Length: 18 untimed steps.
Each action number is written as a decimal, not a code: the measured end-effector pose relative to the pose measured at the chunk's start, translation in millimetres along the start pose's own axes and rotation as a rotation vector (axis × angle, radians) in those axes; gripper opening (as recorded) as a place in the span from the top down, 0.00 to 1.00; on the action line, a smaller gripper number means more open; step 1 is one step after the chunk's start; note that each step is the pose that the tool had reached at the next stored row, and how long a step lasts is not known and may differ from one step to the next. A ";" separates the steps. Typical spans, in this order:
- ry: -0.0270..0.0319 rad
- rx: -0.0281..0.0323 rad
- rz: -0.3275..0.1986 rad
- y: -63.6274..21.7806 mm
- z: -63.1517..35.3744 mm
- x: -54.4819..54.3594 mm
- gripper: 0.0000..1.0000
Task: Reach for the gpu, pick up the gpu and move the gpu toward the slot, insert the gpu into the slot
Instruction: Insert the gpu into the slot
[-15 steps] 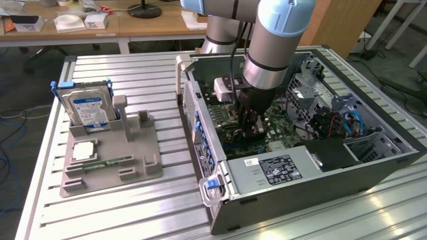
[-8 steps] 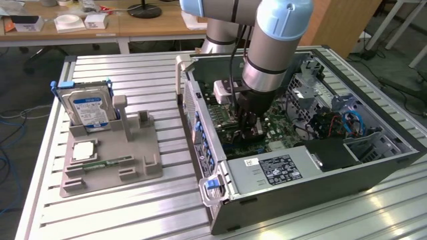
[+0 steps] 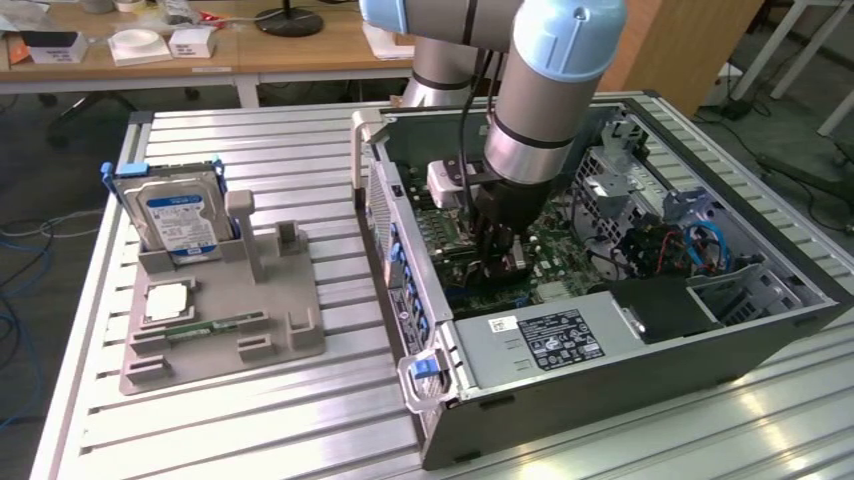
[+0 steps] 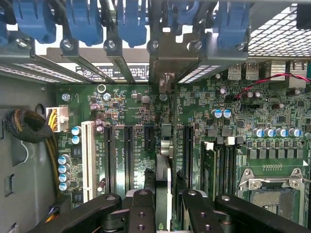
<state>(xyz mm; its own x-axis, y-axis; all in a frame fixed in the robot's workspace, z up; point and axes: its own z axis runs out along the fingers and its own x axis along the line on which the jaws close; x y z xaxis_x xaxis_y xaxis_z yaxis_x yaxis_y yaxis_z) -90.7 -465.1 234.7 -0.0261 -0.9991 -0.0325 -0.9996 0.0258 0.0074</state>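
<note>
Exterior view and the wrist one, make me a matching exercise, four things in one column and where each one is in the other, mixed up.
Things:
1. gpu
2. hard drive
3. memory stick
4. power supply

Places:
A. standing upright in the grey holder
B. lying flat in the grey holder
C. edge-on between the gripper fingers, over the motherboard
D. at the computer case's near end

Pairs: 1-C, 2-A, 3-B, 4-D

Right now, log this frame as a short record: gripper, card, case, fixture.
gripper: black fingered gripper inside the open grey computer case, shut on the gpu
gpu: thin dark card seen edge-on, upright over the green motherboard, pale bracket among the rear slot covers
fixture: grey holder carrying a silver blue-labelled hard drive
</note>
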 end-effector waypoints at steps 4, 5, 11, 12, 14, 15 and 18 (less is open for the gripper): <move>-0.0019 0.0001 0.000 0.1 0.0 0.0 0.68; -0.0015 -0.0001 0.000 0.1 -0.9 0.0 0.68; -0.0042 0.0032 0.000 0.1 -13.4 -0.4 0.61; -0.0048 0.0039 0.000 0.1 -15.9 -0.5 0.61; -0.0055 0.0054 0.000 0.1 -20.9 -0.7 0.61; -0.0056 0.0060 0.000 0.1 -23.6 -0.7 0.61; -0.0062 0.0074 0.000 0.2 -31.6 -1.0 0.61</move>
<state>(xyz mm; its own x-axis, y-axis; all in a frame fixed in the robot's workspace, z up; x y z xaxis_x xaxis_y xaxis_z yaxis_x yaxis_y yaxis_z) -90.7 -465.1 266.3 -0.0257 -0.9989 -0.0387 -0.9997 0.0258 -0.0001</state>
